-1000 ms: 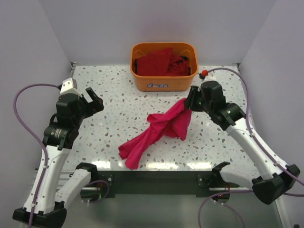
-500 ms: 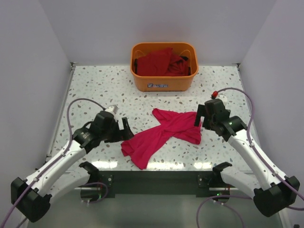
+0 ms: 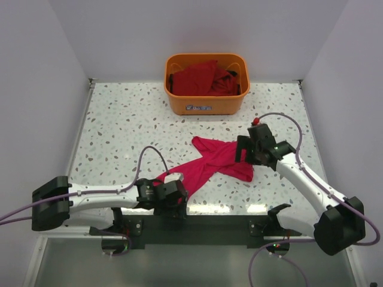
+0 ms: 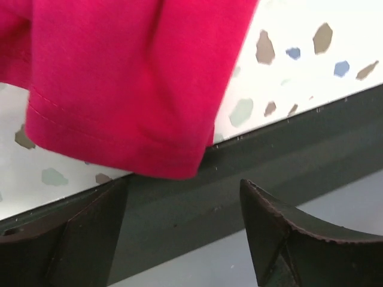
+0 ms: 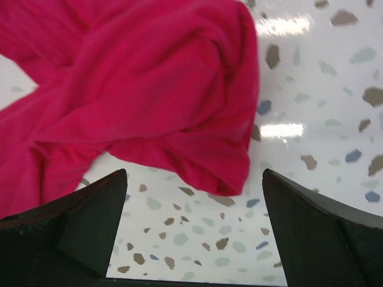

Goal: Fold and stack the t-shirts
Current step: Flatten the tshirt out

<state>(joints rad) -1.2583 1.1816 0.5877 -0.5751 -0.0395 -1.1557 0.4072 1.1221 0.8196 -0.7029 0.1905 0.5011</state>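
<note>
Top view: the left gripper (image 3: 173, 194) sits low at the near edge of the table (image 3: 131, 125), at the near end of the crimson t-shirt (image 3: 218, 160). The right gripper (image 3: 242, 149) is just beside the shirt's right fold. Far ahead of both, darker t-shirts (image 3: 200, 78) fill the orange basket (image 3: 206, 101).

Left wrist: the jaws are apart and empty, with cloth just ahead over the dark rail (image 4: 287, 155).

Right wrist: the jaws are wide apart and empty, with cloth just ahead.

Half a second ago the left gripper stood further up the table, left of the shirt.

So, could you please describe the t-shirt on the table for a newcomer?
On the speckled table, in front of the orange basket, a crumpled t-shirt stretches diagonally toward the near edge. It is bright pinkish-crimson; the shirts in the basket are darker red.
</note>
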